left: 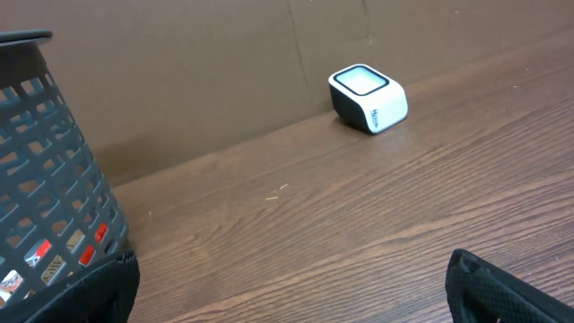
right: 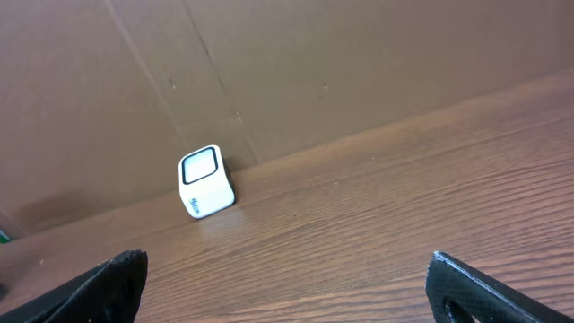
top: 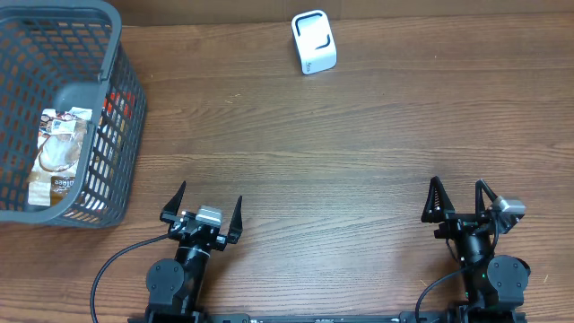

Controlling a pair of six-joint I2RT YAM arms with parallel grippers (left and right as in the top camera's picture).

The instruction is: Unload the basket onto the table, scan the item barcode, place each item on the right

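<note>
From overhead, a brown-and-white printed plastic snack packet (top: 58,152) lies flat inside the dark grey plastic mesh basket (top: 126,117) at far left. It is well apart from the left pincer (top: 209,199) and farther still from the right pincer (top: 458,188). Both pincers gape wide, holding nothing. A small white boxy barcode scanner (top: 314,42) sits at the far edge. The left wrist view shows the basket wall (left: 54,179) on the left, with red and white packaging glimpsed through the mesh. The right wrist view shows only the scanner (right: 205,182), ahead to the left.
</note>
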